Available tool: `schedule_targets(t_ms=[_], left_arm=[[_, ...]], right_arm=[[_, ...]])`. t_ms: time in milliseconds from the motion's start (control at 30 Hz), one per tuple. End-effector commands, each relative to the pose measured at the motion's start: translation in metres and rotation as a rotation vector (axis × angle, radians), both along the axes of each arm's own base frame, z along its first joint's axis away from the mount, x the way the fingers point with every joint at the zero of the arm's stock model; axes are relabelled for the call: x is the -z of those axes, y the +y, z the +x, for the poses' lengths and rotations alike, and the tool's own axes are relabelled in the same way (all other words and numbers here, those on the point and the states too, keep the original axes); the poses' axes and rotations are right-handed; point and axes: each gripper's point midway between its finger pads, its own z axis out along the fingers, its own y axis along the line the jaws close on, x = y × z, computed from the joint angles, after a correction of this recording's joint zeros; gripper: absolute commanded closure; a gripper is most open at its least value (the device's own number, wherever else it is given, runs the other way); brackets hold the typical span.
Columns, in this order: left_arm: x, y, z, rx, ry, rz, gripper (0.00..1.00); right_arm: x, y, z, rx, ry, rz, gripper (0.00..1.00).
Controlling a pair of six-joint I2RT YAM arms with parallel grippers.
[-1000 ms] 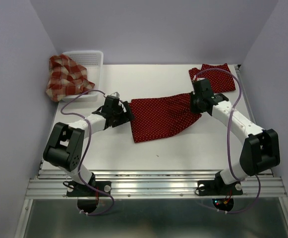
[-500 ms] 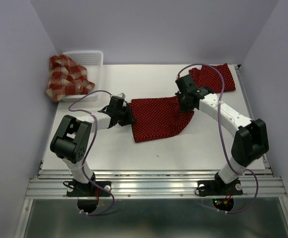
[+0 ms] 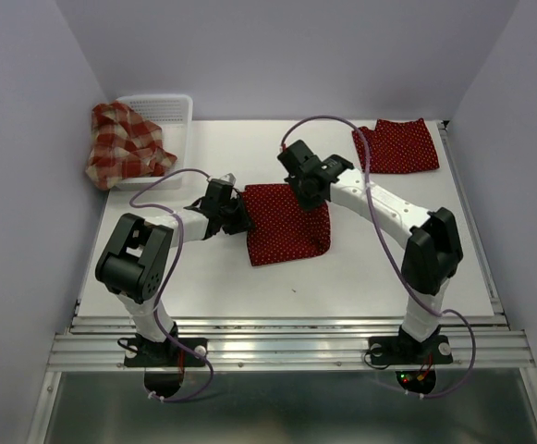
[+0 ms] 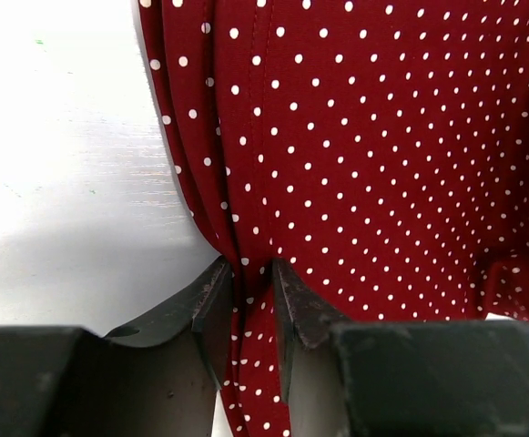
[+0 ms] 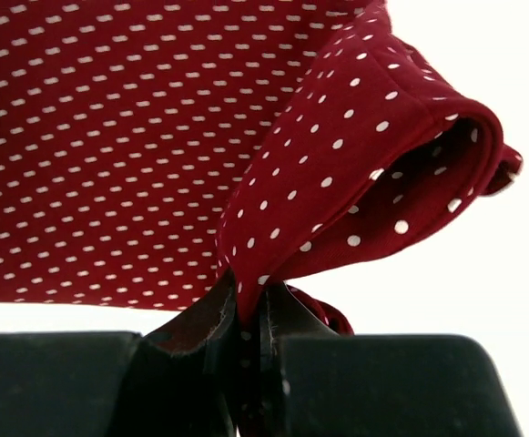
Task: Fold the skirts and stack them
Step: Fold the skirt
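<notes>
Basket (image 3: 177,104): white mesh, at the far left corner of the surface (image 3: 250,277).
Plaid skirt (image 3: 123,143): bunched in the basket, spilling over its near left rim.
Dotted skirt (image 3: 285,231): right of the basket and nearer the arms, partly doubled over.
Left gripper (image 4: 250,273): pinching the dotted skirt's edge on the side facing the basket.
Right gripper (image 5: 250,291): pressed together on a raised fold of the same skirt (the fold bulges open), farther from the basket.
Second dotted skirt (image 3: 396,146): flat, well right of the basket.
</notes>
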Motion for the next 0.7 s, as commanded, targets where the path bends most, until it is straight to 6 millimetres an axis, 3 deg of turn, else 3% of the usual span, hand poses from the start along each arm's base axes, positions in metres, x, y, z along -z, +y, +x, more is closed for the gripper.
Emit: schedule_targets(t_ms=[0,233,367,667], left_arm=[[-0.011,-0.008,0.005,0.006,-0.038,-0.033,0.66],[-0.012,-0.009,0.006,-0.007,-0.042,-0.046,0.66],[-0.011,-0.009,0.006,-0.011,-0.037,-0.051,0.66],[-0.007,-0.009,0.003,-0.018,-0.021,-0.055,0.67]], right_arm=[[-0.002,0.039,-0.009,-0.072,0.017,0.009,0.99],[0.018,0.081,-0.017,-0.134,0.076,0.013,0.99],[0.02,0.106,-0.025,-0.173,0.103,0.077,0.99],[0.031,0.132,-0.028,-0.175,0.156,0.181,0.99]])
